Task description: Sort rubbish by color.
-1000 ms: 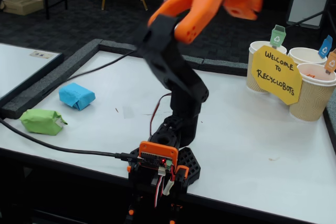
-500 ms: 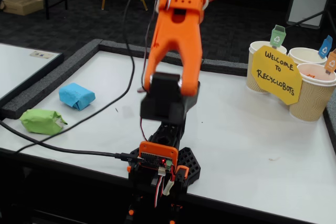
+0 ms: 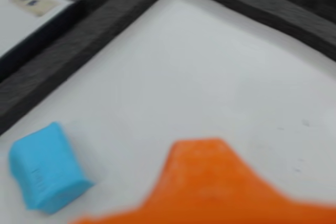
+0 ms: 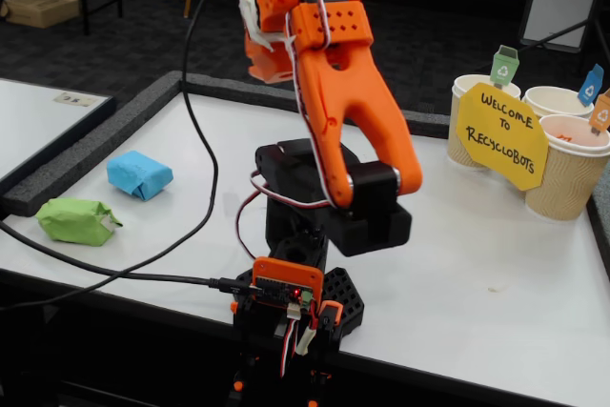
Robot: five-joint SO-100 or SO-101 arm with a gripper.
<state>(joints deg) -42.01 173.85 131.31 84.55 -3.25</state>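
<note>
Two pieces of rubbish lie on the white table (image 4: 477,264) at the left in the fixed view: a light blue wad (image 4: 139,174) and, nearer the front edge, a light green wad (image 4: 76,220). The wrist view shows the blue wad (image 3: 44,167) at its lower left, with one blurred orange finger (image 3: 210,182) along the bottom edge and bare table between them. My gripper (image 4: 265,40) is raised high above the table's back, well apart from both wads, with nothing visible in it. How its jaws stand is unclear. A bit of orange (image 4: 569,136) shows inside the front right cup.
Three beige paper cups (image 4: 562,178) with small flags and a yellow sign (image 4: 501,135) stand at the back right. A dark foam border (image 4: 95,145) rims the table's left and back. Black cables (image 4: 114,269) trail across the front left. The arm's base (image 4: 295,297) sits at the front edge.
The arm has swung from above the cups at the right across to the left. The gripper now hangs high over the back of the table, facing the blue wad's side.
</note>
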